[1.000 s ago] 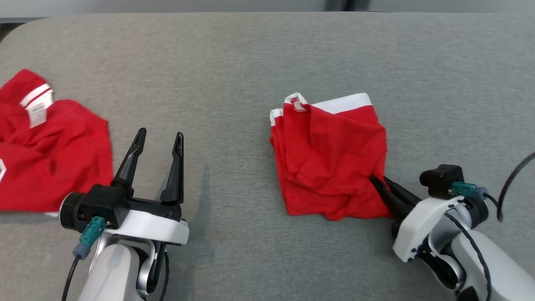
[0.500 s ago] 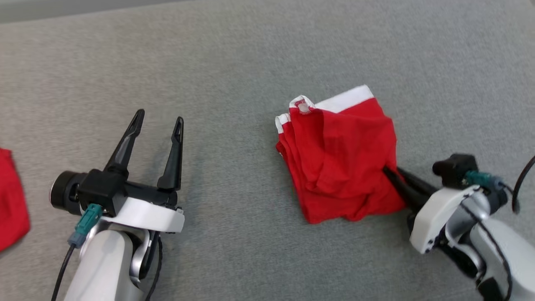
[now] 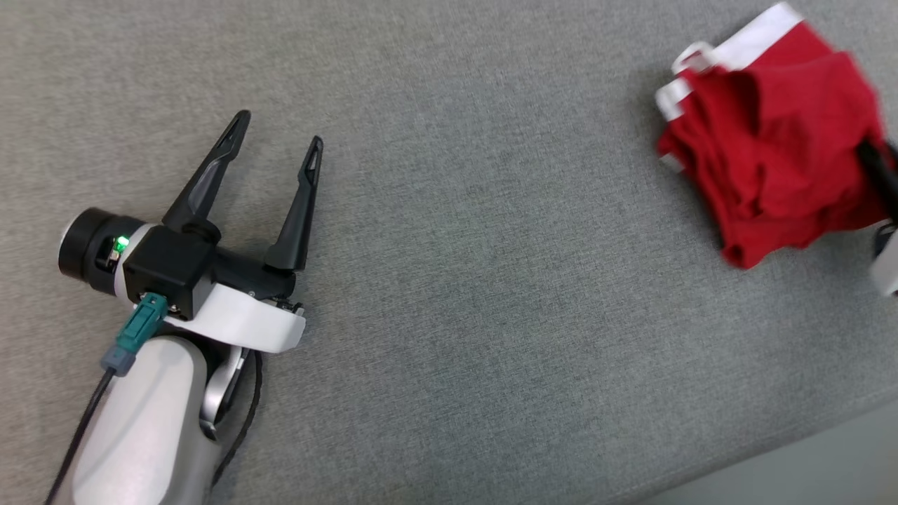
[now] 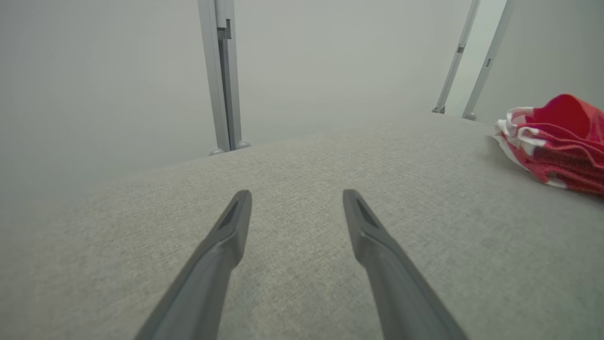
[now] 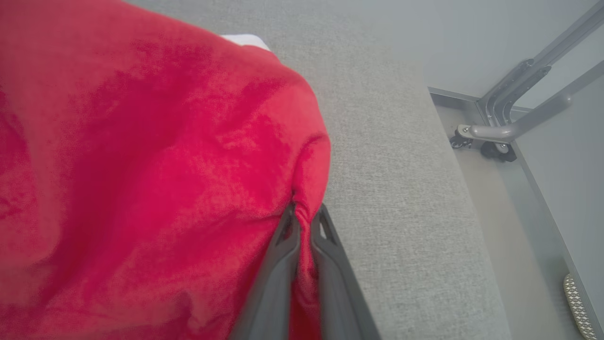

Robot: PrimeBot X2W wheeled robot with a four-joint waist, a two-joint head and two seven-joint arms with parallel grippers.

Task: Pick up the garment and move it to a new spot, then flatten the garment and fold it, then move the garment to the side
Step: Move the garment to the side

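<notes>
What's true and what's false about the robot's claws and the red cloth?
1. The right gripper is shut on the garment. True.
2. The left gripper holds a corner of the garment. False: it is open, empty and well apart from the garment.
3. The garment has white trim. True.
4. The tabletop is bare wood. False: it is covered in grey fabric.
</notes>
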